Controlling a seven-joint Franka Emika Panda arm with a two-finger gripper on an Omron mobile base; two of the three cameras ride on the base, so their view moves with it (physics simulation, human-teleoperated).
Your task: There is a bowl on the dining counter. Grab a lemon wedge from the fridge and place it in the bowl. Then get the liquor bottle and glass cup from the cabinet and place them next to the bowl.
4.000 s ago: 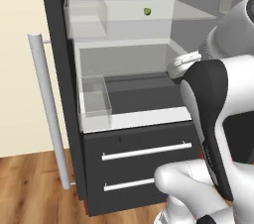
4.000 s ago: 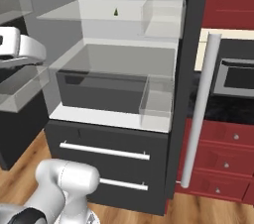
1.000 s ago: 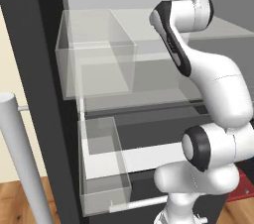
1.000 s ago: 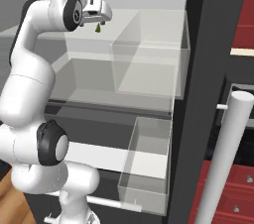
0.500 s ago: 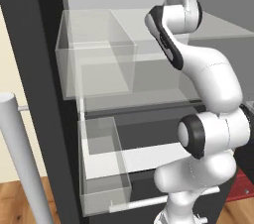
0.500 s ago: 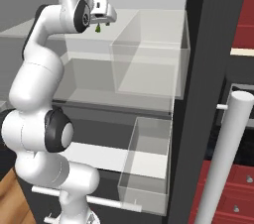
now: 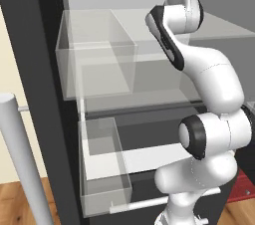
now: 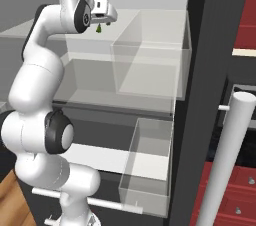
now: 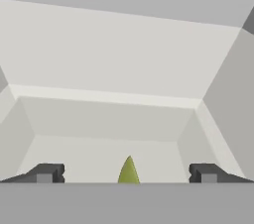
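The fridge (image 8: pixel 205 70) stands open, with pale shelves between dark grey walls. My arm (image 7: pixel 184 0) reaches up onto its upper shelf. In the right base view the gripper (image 8: pixel 100 23) hangs just over the lemon wedge (image 8: pixel 99 29), a tiny yellow-green sliver on that shelf. The hand view shows the lemon wedge (image 9: pixel 128 171) pointing up in the middle of the gap between my two dark fingertips (image 9: pixel 47 173). The gripper (image 9: pixel 126 174) is open wide, and neither finger touches the wedge.
A clear bin (image 8: pixel 150 65) sits on the shelf right of the hand, with another clear bin (image 7: pixel 94 59) at the far left. A clear drawer (image 8: pixel 145 170) juts out below. The silver door handle (image 8: pixel 225 160) and red cabinets (image 8: pixel 245 180) lie to the right.
Since four seconds ago the base views have closed in on the shelves. Over the last second the arm has kept still, and the open hand has stayed over the wedge.
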